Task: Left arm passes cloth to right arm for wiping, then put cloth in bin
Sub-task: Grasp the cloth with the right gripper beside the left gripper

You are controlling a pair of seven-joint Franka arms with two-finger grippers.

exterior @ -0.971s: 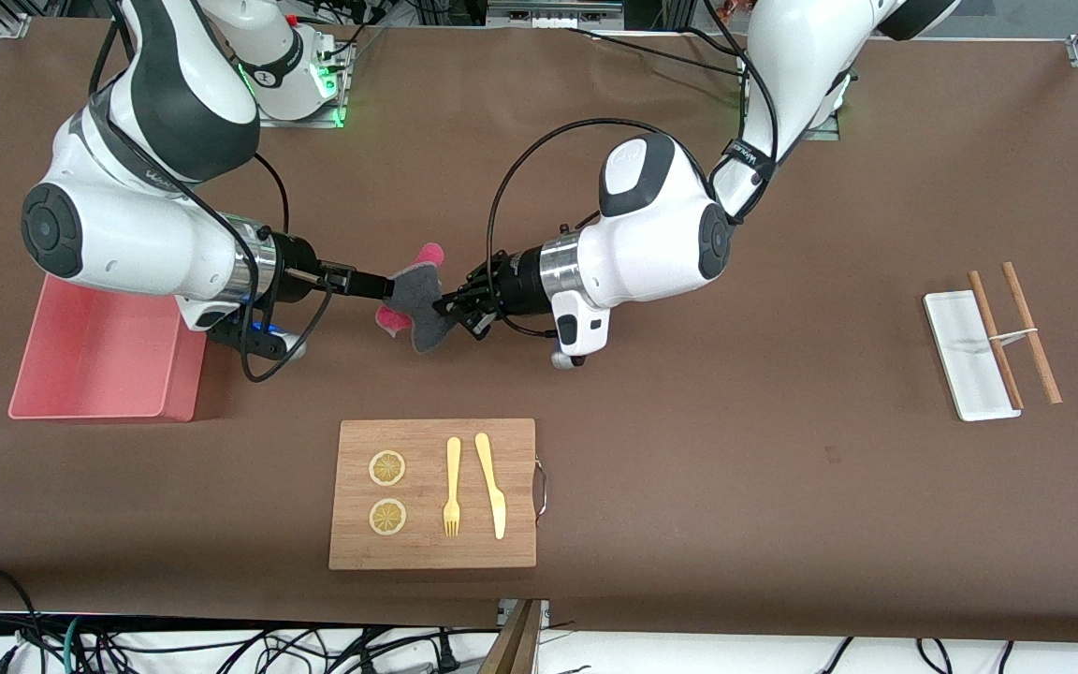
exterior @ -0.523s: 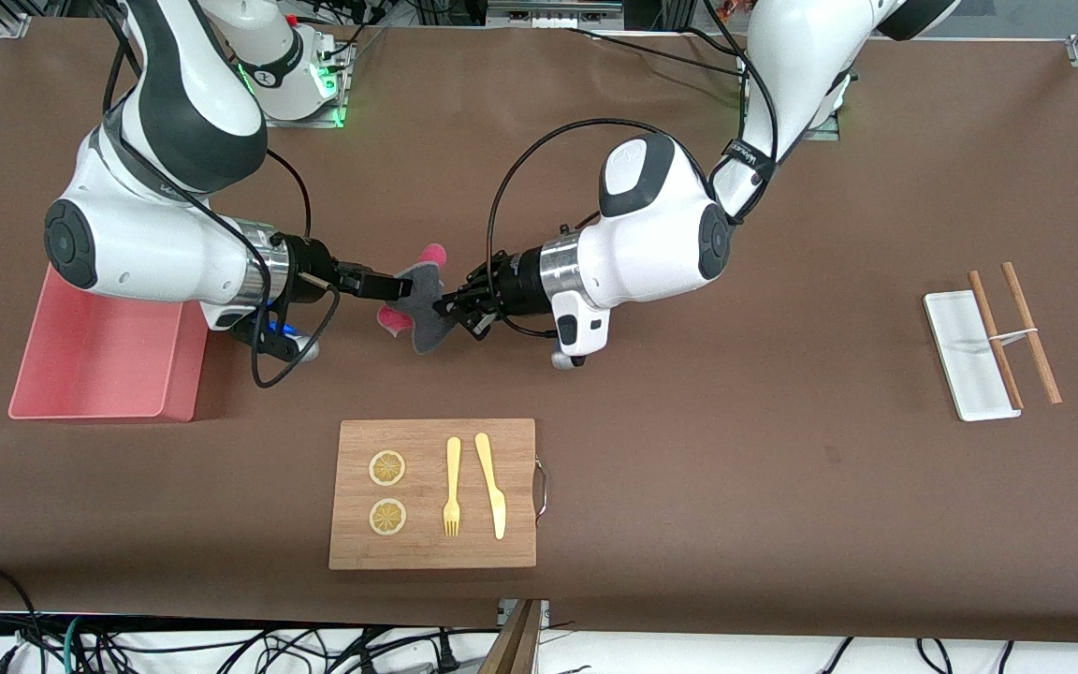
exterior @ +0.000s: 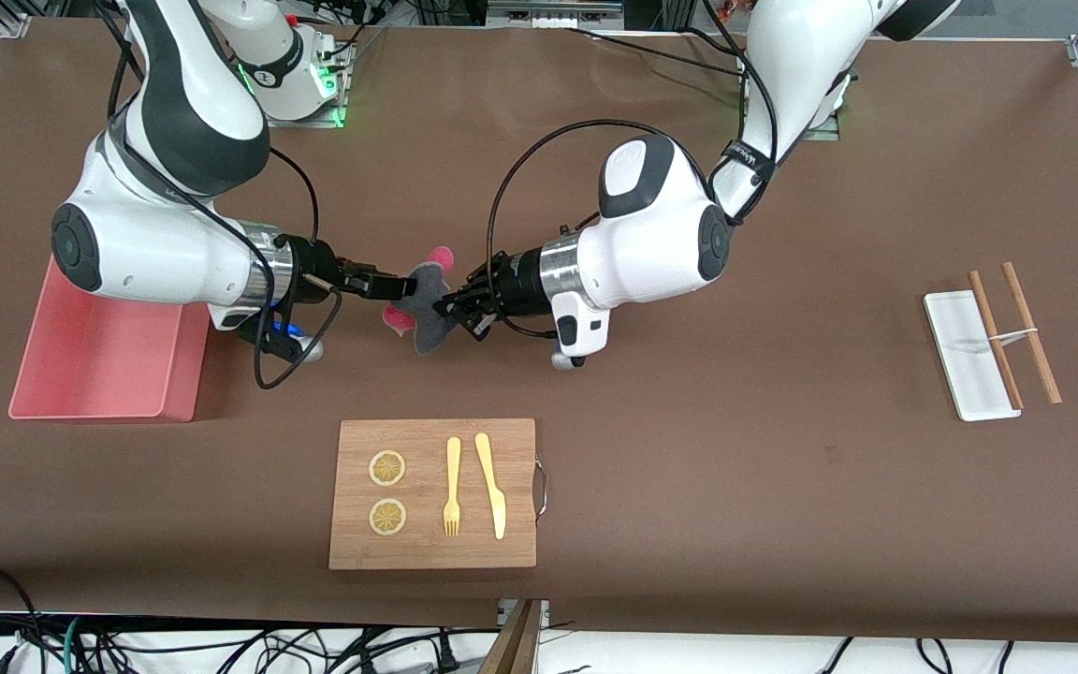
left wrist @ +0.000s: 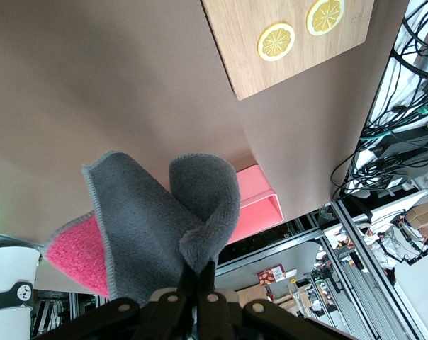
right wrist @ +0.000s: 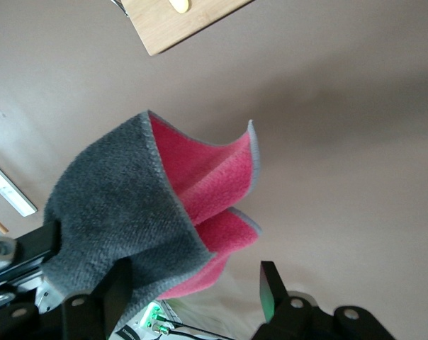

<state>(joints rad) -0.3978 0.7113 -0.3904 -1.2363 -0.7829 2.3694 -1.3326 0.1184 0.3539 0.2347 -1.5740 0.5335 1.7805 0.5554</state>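
Observation:
The cloth (exterior: 423,314), dark grey on one face and pinkish-red on the other, hangs in the air over the table between the two grippers. My left gripper (exterior: 446,308) is shut on a grey fold of it, as the left wrist view shows: gripper (left wrist: 198,273), cloth (left wrist: 150,234). My right gripper (exterior: 395,286) is open with its fingers on either side of the cloth's other edge; in the right wrist view the gripper (right wrist: 196,283) straddles the cloth (right wrist: 108,191). The pink bin (exterior: 185,367) stands at the right arm's end, under that arm.
A wooden board (exterior: 431,548) with two lemon slices, a fork and a knife lies nearer the front camera than the cloth. A small white tray (exterior: 960,360) and brown chopsticks (exterior: 1030,332) lie at the left arm's end.
My right gripper has moved toward the left arm's end, closing the gap to the cloth, and its open fingers now reach around the cloth's edge. The left gripper has held still.

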